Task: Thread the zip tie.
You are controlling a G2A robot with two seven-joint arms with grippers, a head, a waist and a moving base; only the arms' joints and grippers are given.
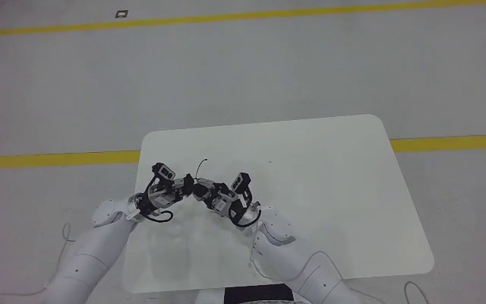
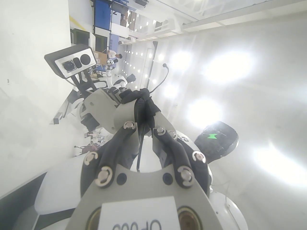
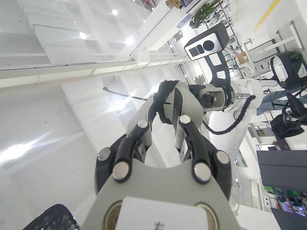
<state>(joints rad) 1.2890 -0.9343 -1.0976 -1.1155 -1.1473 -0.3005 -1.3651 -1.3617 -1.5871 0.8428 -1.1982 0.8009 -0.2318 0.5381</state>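
1. The black zip tie [image 1: 202, 169] [image 2: 160, 80] [image 3: 124, 95] arcs upward from where both grippers meet, above the white table's [image 1: 326, 190] left part.
2. The left gripper [image 1: 185, 185] [image 2: 144, 111] is pinched tight on its strap.
3. The right gripper [image 1: 199, 189] [image 3: 169, 96], tip to tip with it, is still closing on the tie.

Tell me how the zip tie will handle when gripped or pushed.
Likely springy rather than floppy: the zip tie arcs free beyond the left pincer without drooping. Probably very light, being so thin. Its free end may well flex aside if pushed.
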